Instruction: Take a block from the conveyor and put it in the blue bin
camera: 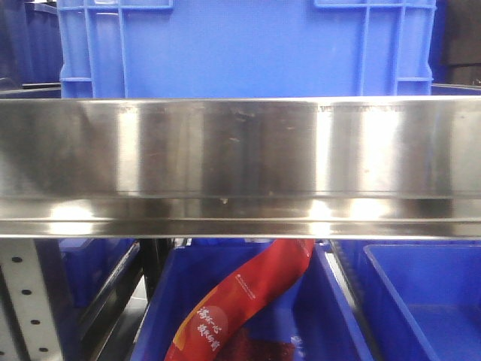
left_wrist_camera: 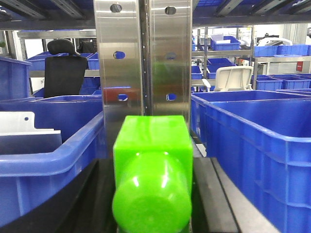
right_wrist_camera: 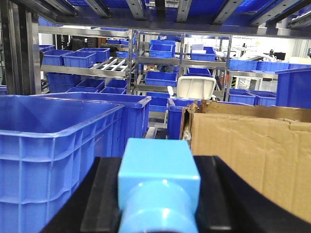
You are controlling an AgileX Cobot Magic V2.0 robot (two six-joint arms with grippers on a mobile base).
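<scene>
Green block (left_wrist_camera: 151, 145) sits between my left gripper's fingers, blue bin (left_wrist_camera: 252, 141) right of it. Looks light, hard, slick plastic, so I'd pinch its flat sides. Can't tell whether either end effector is open or gripping.

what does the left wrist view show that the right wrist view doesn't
Only the left wrist view: a bright green block-like shape close to the lens, a steel upright with holes and a black office chair. Only the right wrist view: a light blue block-like shape close to the lens and a cardboard box. Both: blue bins close by, and shelves with more bins behind.
</scene>
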